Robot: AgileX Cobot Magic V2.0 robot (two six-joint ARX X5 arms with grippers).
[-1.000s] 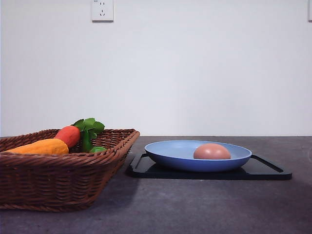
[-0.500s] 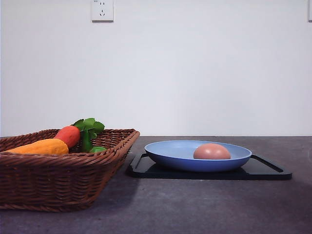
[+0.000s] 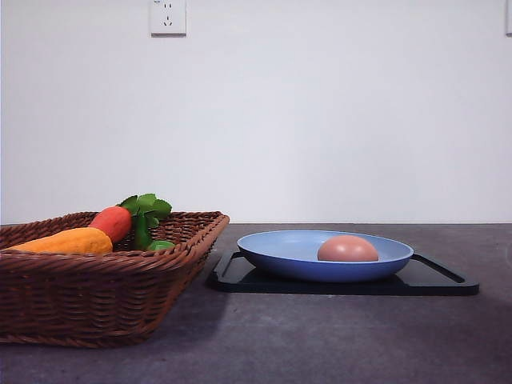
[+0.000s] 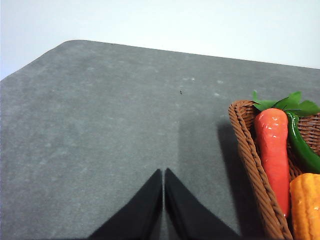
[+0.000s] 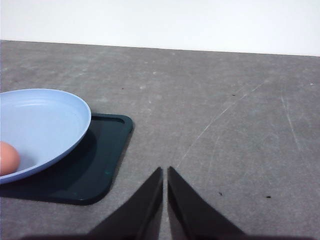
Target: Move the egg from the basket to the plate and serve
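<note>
The egg [image 3: 348, 249] is lying in the plate [image 3: 280, 254] beside the closed right tool [image 5: 165, 172]; the closed left tool [image 4: 163, 175] is idling, and serving looks finished

The small smooth brown-pinkish oval egg [image 3: 348, 249] lies in the large round light-blue plastic plate [image 3: 280, 254], toward its right side. The plate sits on the flat black rectangular tray [image 3: 436, 280], which rests on the grey table [image 3: 320, 344]. Left of the tray, just beside it, stands the wide dark-brown woven wicker basket [image 3: 96, 300], holding an orange-red toy carrot [image 3: 112, 222], a yellow-orange toy vegetable [image 3: 68, 241] in front of it, and a green toy vegetable [image 3: 160, 245] to their right
</note>
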